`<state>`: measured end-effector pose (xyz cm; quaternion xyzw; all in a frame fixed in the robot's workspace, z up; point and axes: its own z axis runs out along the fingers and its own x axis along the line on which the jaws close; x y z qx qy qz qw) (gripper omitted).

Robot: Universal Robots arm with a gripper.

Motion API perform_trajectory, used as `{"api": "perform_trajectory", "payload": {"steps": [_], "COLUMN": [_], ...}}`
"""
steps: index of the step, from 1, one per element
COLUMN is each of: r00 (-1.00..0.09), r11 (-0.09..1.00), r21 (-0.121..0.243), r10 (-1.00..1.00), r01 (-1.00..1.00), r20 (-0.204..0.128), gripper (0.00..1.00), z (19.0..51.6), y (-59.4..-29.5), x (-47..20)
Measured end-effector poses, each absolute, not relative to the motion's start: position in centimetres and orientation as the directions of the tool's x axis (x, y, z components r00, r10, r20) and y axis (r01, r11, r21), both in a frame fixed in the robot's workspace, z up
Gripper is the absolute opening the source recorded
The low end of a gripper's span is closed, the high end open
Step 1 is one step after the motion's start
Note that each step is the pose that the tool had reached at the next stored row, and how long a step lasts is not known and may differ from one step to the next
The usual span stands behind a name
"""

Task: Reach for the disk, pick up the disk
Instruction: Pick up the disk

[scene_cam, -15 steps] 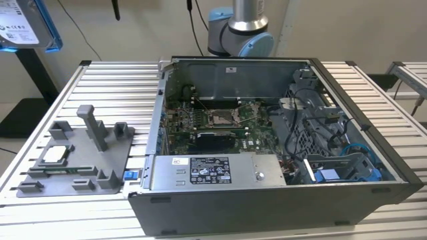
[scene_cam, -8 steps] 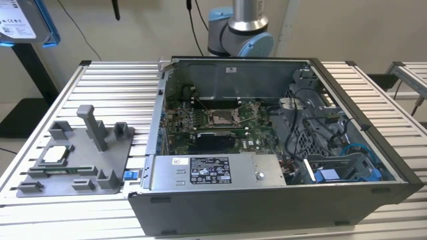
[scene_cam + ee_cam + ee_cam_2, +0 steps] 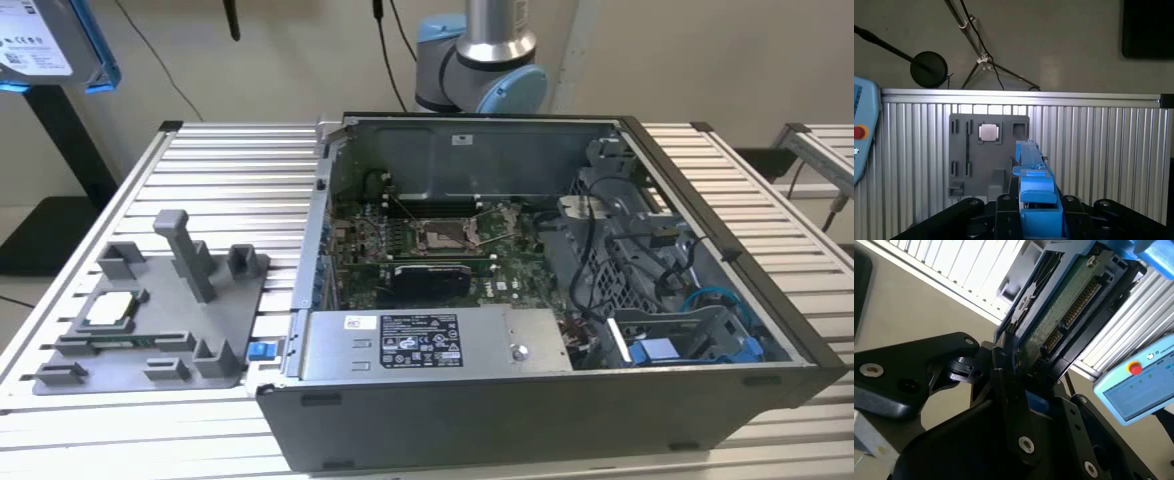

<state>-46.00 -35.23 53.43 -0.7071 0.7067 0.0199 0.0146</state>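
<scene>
We see the gripper (image 3: 1026, 367) clenched on the disk (image 3: 1064, 305), apparently well above the table (image 3: 1104, 150); tray (image 3: 961, 150) with chip (image 3: 988, 132) lies beneath, the case (image 3: 534, 410) well apart, open air around the disk's edges.

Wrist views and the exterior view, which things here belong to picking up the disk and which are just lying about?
Belongs to the job:
- disk, blue-framed, clamped in the gripper
- gripper, shut on it

Just lying about:
- open computer case
- grey holder tray
- square chip sitting in that tray
- teach pendant
</scene>
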Motion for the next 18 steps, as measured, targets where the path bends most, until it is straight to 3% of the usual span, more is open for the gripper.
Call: {"api": "perform_trajectory", "payload": {"steps": [18], "r00": [0.0], "r11": [-0.001], "r21": [0.009], "r10": [-0.999], "r01": [-1.0], "r20": [-0.049], "gripper": [0.0], "z": [53.2], "y": [-35.2], "x": [-40.7]}}
